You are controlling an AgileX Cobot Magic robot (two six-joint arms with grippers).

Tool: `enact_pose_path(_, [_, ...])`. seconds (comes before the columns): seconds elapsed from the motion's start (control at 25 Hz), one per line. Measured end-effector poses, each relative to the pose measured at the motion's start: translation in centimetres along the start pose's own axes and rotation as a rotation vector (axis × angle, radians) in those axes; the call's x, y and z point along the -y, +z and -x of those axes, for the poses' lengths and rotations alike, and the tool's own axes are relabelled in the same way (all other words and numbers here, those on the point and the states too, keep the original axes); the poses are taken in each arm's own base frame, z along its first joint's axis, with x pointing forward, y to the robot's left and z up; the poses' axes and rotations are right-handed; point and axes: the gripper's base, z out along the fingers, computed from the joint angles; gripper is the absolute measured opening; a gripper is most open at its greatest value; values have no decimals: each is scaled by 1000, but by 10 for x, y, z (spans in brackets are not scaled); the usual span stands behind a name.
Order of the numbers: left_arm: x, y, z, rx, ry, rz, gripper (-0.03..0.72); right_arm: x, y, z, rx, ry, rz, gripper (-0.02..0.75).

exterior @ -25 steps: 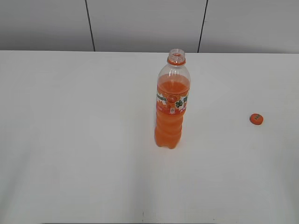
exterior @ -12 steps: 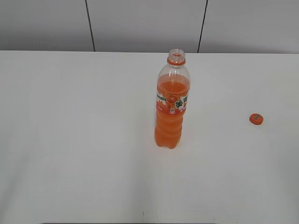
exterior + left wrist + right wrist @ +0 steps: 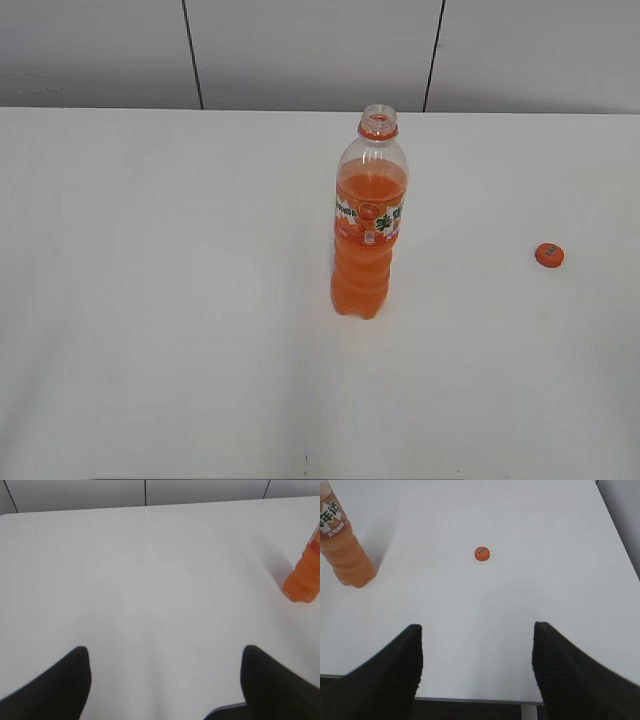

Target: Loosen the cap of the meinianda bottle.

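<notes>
The meinianda bottle [image 3: 369, 230] stands upright at the table's middle, mostly full of orange drink, its mouth bare above the orange neck ring. Its base shows at the right edge of the left wrist view [image 3: 303, 577] and its lower body at the top left of the right wrist view [image 3: 341, 545]. The orange cap [image 3: 548, 255] lies loose on the table to the bottle's right, also seen from the right wrist [image 3: 482, 553]. My left gripper [image 3: 165, 655] is open over bare table. My right gripper [image 3: 477, 630] is open near the front edge, well short of the cap. Neither arm appears in the exterior view.
The white table [image 3: 150, 300] ends at a grey panelled wall [image 3: 300, 50] behind. Its front edge [image 3: 475, 698] runs just under my right gripper's fingers, and its right edge [image 3: 615, 525] lies beyond the cap.
</notes>
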Motion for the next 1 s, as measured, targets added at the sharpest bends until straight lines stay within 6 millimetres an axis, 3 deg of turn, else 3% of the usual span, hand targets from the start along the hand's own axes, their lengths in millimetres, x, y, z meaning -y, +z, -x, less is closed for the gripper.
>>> enact_pose_path(1.0, [0,0,0,0,-1,-1,562,0,0,0,0,2,0,514])
